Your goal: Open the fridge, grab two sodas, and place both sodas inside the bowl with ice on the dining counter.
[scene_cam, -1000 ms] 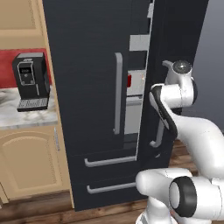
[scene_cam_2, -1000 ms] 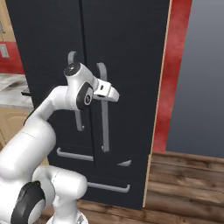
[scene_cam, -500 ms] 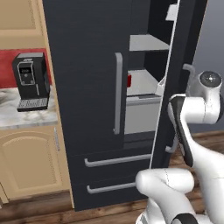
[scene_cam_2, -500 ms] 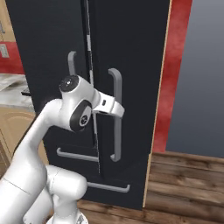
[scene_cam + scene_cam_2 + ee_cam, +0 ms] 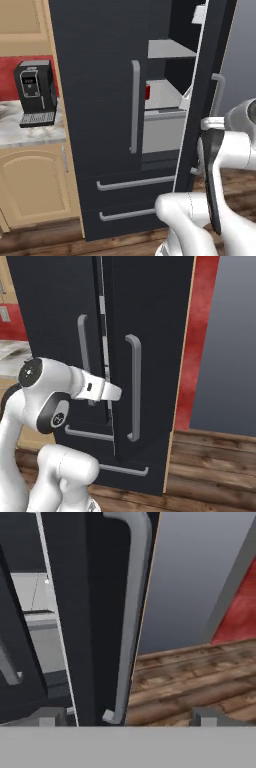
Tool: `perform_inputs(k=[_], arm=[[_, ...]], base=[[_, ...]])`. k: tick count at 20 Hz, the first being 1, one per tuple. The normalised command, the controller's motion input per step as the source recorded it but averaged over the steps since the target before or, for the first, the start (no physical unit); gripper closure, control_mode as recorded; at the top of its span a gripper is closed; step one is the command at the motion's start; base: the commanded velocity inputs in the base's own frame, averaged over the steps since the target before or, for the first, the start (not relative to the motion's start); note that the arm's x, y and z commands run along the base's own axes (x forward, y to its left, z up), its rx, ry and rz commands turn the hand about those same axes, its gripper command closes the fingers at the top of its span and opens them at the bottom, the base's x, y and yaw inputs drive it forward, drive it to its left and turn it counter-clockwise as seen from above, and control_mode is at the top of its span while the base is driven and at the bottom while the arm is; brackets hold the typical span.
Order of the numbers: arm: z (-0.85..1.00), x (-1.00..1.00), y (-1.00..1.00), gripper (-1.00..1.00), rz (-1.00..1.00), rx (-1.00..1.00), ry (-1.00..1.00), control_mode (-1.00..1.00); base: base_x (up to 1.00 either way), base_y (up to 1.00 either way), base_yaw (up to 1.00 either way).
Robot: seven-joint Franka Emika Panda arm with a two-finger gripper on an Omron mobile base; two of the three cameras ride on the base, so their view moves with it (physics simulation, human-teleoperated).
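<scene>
The black fridge [image 5: 100,100] has its right door [image 5: 150,356] swung partly open, while the left door stays closed. Inside I see grey shelves, a white drawer, and a small red can-like soda [image 5: 147,91] on the middle shelf. My gripper [image 5: 127,716] is open in front of the open door's grey bar handle [image 5: 132,612], which stands ahead of the two wide-apart fingertips [image 5: 47,717] with neither touching it. In the right base view my hand [image 5: 107,391] reaches to the door's edge. The bowl with ice and the dining counter are out of view.
A black coffee machine [image 5: 35,92] stands on the marble kitchen counter [image 5: 30,135] left of the fridge, above wood cabinets. Two lower fridge drawers [image 5: 130,185] are closed. Wooden floor [image 5: 215,466] and a red wall [image 5: 200,331] lie to the right of the fridge.
The right fridge door has swung further open, pulled by its handle. The gripper, shut on that handle before, has now opened and let it go. My arm has moved back and to the right.
</scene>
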Motion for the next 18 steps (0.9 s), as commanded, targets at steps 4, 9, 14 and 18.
perform_inputs(k=[4,9,14,18], arm=[[0.55,-0.4,0.99,-1.0,-0.02,-0.22,-0.05,-1.0],[0.53,-0.03,1.0,-1.0,-0.01,-0.25,0.0,-1.0],[0.29,0.62,0.82,-1.0,-0.01,-0.2,0.08,-1.0],[0.09,0.97,0.35,-1.0,-0.03,-0.14,0.15,-1.0]], base=[[0.0,0.0,0.0],[0.0,0.0,0.0],[0.0,0.0,0.0],[0.0,0.0,0.0]])
